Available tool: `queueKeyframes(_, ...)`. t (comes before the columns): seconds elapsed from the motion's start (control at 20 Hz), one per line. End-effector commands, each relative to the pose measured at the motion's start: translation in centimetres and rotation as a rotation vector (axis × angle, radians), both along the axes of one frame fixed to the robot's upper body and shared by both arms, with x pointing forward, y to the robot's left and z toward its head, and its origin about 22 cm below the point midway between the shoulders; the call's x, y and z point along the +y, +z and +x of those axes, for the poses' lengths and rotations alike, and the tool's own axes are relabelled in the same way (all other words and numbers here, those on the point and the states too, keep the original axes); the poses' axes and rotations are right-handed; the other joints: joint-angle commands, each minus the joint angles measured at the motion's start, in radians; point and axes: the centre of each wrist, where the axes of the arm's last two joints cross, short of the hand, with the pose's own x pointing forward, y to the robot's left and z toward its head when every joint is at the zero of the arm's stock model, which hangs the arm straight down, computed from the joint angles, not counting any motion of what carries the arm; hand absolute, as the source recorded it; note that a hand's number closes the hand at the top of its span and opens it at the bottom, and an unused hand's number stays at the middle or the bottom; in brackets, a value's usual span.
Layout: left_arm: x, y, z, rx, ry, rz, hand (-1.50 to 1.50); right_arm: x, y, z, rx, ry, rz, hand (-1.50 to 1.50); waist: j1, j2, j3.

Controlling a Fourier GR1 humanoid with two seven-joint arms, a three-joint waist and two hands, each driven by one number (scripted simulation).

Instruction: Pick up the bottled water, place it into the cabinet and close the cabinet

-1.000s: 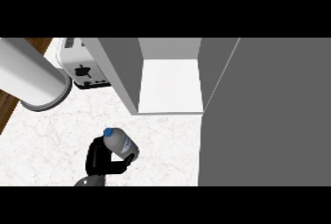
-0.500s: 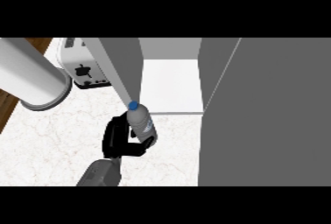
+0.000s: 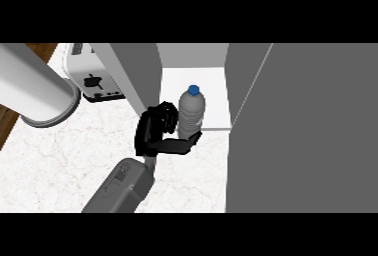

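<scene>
The bottled water (image 3: 192, 112) is clear with a blue cap and stands upright at the front edge of the cabinet's white shelf (image 3: 210, 80). My left hand (image 3: 157, 131) is shut on it from the left, the thumb curled round its base. The bottle's foot is hidden behind the thumb, so I cannot tell whether it rests on the shelf. The cabinet's grey left wall (image 3: 136, 75) rises just behind the hand. Its open door (image 3: 310, 125) fills the right side of the view. My right hand does not show.
A white toaster (image 3: 92, 77) stands on the marble counter (image 3: 66, 160) left of the cabinet. A thick grey cylinder (image 3: 33, 92) crosses the upper left, close to the view. A strip of wooden floor shows at the far left.
My left hand has carried the bottle up and to the right, from over the counter to the cabinet's opening. The bottle now stands upright at the shelf's front edge.
</scene>
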Motion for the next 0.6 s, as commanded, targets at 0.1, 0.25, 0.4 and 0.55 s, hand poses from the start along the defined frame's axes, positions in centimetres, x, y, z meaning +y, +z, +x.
queueKeyframes(0.1, -2.2, 3.0, 2.7, -0.009, 0.029, 0.09, 1.5, -0.2, 2.6, -0.4, -0.04, -0.016, 0.044, -1.5, -0.006, 0.001, 0.0)
queueKeyframes(0.25, -4.7, 5.7, 4.4, 0.011, 0.039, 0.143, 1.5, -0.3, 2.0, 0.2, -0.025, -0.003, 0.04, -1.5, -0.012, 0.004, 0.0)
queueKeyframes(0.4, -4.0, 5.3, 6.6, 0.054, 0.098, 0.177, 1.5, -0.6, 1.6, -0.1, -0.044, 0.027, 0.032, -1.5, -0.035, 0.009, 0.0)
queueKeyframes(0.55, -4.2, 5.4, 7.0, 0.075, 0.141, 0.158, 1.5, -0.9, 2.0, -0.1, -0.042, 0.019, 0.042, -1.5, -0.036, 0.009, -0.001)
